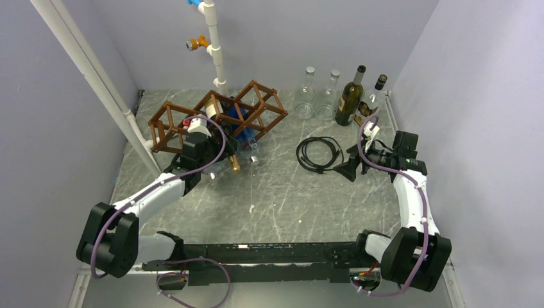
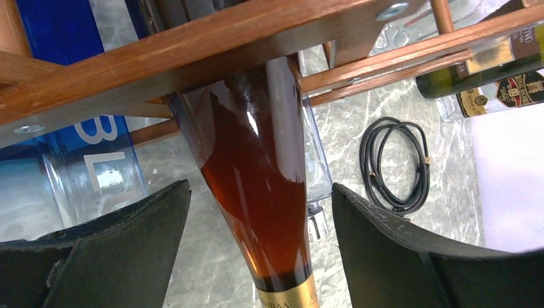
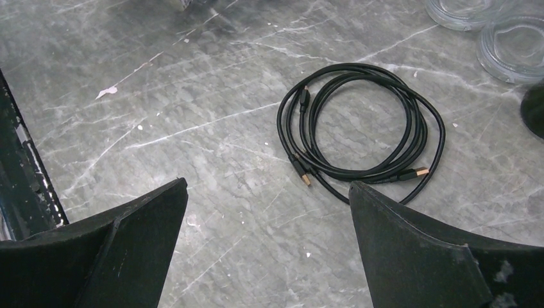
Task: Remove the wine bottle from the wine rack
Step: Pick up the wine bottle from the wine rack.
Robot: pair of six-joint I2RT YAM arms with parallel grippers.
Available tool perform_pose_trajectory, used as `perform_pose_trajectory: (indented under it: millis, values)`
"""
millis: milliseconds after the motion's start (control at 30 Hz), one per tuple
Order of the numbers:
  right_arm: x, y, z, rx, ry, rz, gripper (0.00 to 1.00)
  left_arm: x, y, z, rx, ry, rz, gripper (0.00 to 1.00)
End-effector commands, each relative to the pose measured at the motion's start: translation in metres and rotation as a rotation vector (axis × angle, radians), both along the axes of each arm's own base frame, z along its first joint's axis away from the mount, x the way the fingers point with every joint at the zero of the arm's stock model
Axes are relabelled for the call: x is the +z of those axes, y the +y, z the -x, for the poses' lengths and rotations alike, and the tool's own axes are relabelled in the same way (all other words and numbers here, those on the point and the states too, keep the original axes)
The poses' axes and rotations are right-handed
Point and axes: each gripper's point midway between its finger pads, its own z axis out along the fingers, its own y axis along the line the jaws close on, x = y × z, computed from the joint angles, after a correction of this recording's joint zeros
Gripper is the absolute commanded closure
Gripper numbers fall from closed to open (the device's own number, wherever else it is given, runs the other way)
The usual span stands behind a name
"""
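Pale lilac walls (image 1: pixel 58 160) around a grey marbled surface (image 1: pixel 276 199). At back left, brown wine rack (image 1: pixel 218 115) with amber wine bottle (image 2: pixel 256 192) lying in a cell (gold neck poking out), flanked untouched by the spread left pincer (image 2: pixel 260 186). Right pincer (image 3: pixel 266 186) wide above coiled black cable (image 3: pixel 359 128).

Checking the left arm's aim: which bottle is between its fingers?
The amber bottle with a gold band, poking out of the rack. The blue bottle lies beside it, outside the gap.
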Motion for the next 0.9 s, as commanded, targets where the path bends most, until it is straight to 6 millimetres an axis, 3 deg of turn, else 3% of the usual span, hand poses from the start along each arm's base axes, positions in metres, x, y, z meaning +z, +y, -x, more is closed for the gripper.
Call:
perform_pose_trajectory:
  millis: [0, 533, 867]
  values:
    - [0.015, 0.001, -0.005, 0.025, -0.059, 0.020, 0.01, 0.006, 0.000, -0.013, 0.043, -0.032, 0.033, 0.16]
    - [0.013, 0.000, -0.006, 0.022, -0.055, 0.027, 0.01, -0.013, -0.012, -0.020, 0.054, 0.025, 0.005, 0.19]
    - [0.012, 0.000, -0.007, 0.023, -0.053, 0.031, 0.00, -0.018, -0.018, -0.020, 0.049, 0.035, -0.010, 0.31]
